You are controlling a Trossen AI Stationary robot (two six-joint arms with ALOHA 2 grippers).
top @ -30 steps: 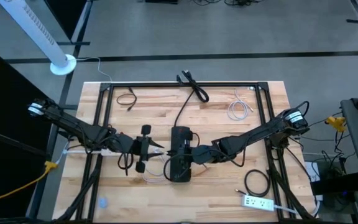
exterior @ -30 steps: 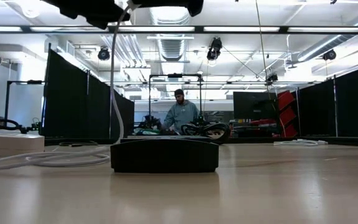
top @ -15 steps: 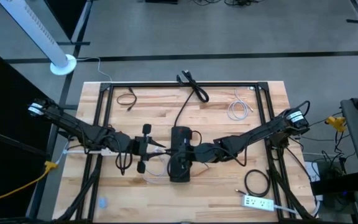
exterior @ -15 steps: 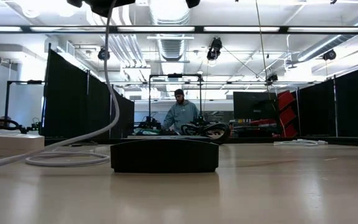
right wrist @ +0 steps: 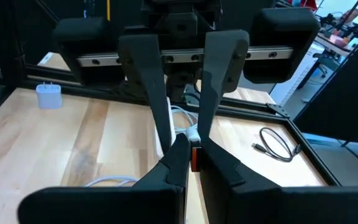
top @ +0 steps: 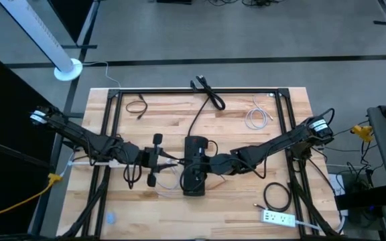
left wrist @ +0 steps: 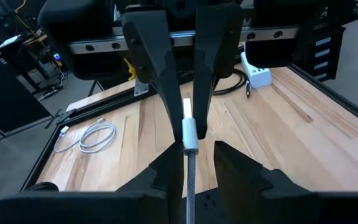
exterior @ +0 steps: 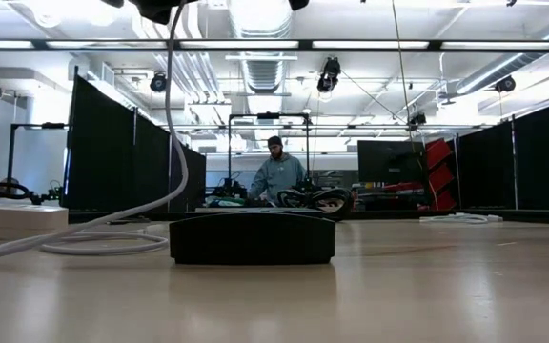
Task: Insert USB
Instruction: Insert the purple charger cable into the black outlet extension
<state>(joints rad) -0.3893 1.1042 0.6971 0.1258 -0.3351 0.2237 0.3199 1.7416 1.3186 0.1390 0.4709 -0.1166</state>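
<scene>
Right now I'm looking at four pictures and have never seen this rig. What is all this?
It is a robot with two dark arms at a light wooden table, each ending in a two-finger hand. One picture looks straight down, one looks level across the table top, and two come from cameras on the wrists. The left hand is open around a pale cable with a metal USB plug. The right hand meets it head-on, over a flat black rectangular box in the middle of the table. I cannot tell what the right hand holds. Coiled cables and a white power strip lie nearer the edges.
</scene>
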